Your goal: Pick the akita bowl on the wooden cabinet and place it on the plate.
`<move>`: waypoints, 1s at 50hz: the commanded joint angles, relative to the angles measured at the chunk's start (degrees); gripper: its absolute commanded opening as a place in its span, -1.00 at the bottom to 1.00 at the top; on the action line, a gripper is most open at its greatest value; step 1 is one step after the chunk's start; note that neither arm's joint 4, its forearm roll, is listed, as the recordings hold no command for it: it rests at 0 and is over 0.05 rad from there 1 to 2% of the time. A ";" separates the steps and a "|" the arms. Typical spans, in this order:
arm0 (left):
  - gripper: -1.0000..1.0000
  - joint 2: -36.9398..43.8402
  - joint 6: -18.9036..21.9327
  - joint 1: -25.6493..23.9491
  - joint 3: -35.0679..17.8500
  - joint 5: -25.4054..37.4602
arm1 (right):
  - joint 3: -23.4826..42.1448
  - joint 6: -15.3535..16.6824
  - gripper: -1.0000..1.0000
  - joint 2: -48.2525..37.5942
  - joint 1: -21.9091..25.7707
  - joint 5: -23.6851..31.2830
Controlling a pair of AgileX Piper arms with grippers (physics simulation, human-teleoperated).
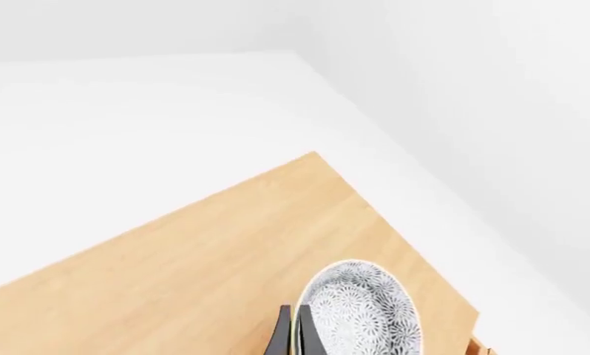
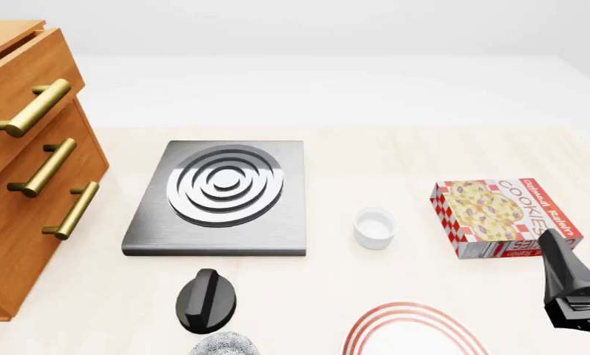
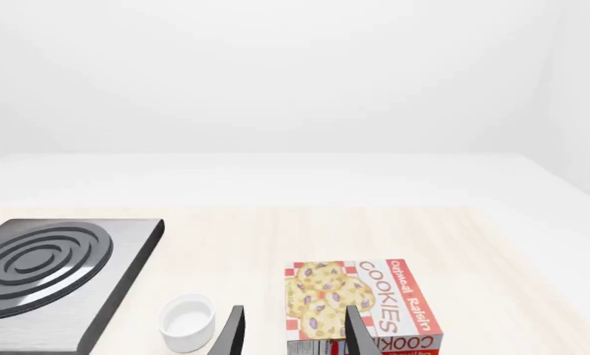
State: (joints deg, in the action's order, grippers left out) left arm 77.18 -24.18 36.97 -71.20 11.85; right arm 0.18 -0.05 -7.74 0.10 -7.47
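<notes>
Left wrist view: left gripper (image 1: 297,333) clamps the akita bowl (image 1: 362,310) rim above the wooden cabinet (image 1: 206,251).

We see the akita bowl (image 1: 362,310) in grey-and-white lacy speckle held above the orange-brown wooden cabinet (image 1: 206,251), whose handles (image 2: 31,109) are brass. Right of the cabinet lie a grey stove plate (image 2: 219,198) with silver rings, a white cup (image 2: 374,227), a red cookie box (image 2: 504,216), and the red-ringed white plate (image 2: 413,333).
</notes>
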 commanded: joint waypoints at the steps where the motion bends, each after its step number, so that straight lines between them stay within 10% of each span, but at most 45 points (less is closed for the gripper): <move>1: -1.00 -1.17 -1.98 -0.43 0.68 0.31 | 0.00 0.00 1.00 0.00 0.00 0.00; 50: -1.00 -12.53 -8.99 -8.60 -8.43 12.64 | 0.00 0.00 1.00 0.00 0.00 0.00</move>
State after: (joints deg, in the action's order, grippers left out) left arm 67.15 -32.69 30.44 -77.62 22.46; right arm 0.18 -0.05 -7.74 0.10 -7.47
